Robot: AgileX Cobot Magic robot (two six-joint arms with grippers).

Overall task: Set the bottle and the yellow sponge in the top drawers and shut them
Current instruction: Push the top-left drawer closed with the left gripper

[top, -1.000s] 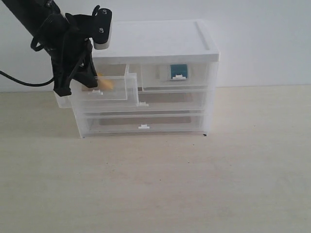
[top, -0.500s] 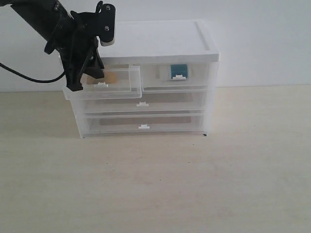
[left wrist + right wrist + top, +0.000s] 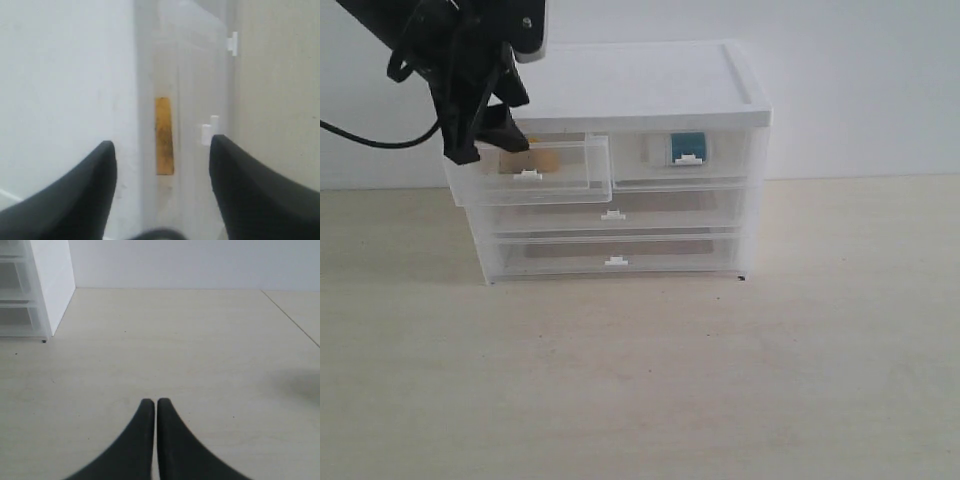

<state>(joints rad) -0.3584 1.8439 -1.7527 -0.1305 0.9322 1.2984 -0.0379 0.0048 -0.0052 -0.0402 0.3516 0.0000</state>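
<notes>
— Place of the yellow sponge?

— Inside the left top drawer, flat on the floor of it, near the middle, free of any grip. Drawer not closed: front wall standing forward of the cabinet face, right edge just beside the right top drawer.

— And the bottle?

— Inside the right top drawer, just behind the small tab handle, teal label visible through the translucent wall. Front of this drawer flush with the cabinet face, so closed.

— State of the left hand?

— Open, with fingers well apart and nothing between them. Hanging over the left end of the open drawer, in front of the left corner of the white lid. Lower fingertip very near the left rim of the drawer; touching or not, impossible to tell.

— Right hand?

— Closed, fingers pressed together, holding nothing, high over the desk, with the cabinet corner well apart from it.

— Room for moving?

— Tight on the left, between lid edge and drawer rim. Wide stretch of desk in front of the cabinet and to the right of it. Wall close behind. Two full-width drawers below, both flush with the face.
</notes>
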